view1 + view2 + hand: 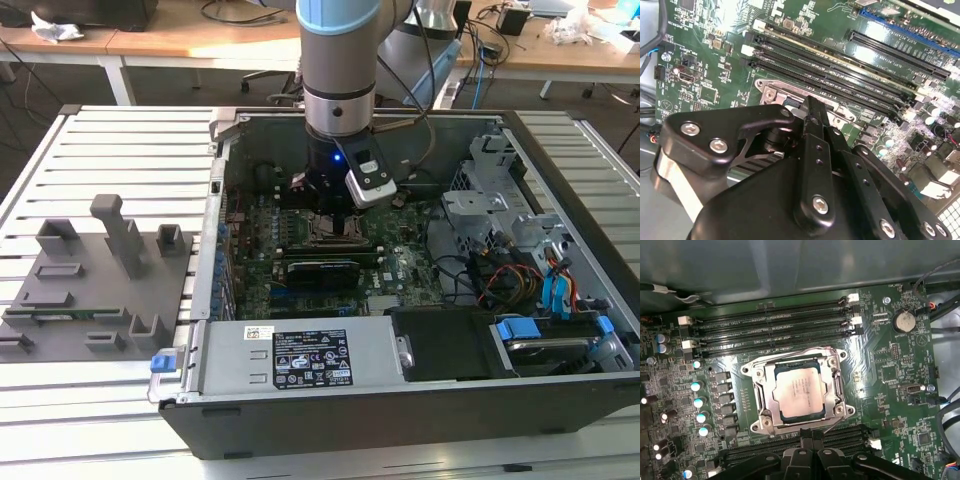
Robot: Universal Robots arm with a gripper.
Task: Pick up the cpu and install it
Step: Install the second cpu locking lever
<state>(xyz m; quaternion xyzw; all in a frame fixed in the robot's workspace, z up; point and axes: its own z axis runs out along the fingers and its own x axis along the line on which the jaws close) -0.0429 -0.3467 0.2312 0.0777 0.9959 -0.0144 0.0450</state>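
The cpu (797, 390), a flat silver-grey square, lies inside the metal socket frame (760, 390) on the green motherboard (890, 370). In the first wrist view my gripper (811, 440) sits just past one edge of the socket, its two black fingers pressed together with nothing between them. The second wrist view shows the gripper (810, 107) from behind, its tip over the socket frame (772, 92). In the exterior view the arm reaches straight down into the open computer case (215, 300), with the gripper (322, 205) right above the socket (330, 230).
Black memory slots (775, 322) run along both sides of the socket. A long black expansion card (320, 270) lies nearer the front of the case. Drive bays and coloured cables (540, 290) fill the exterior view's right. A grey fixture (100, 270) stands on the slatted table at its left.
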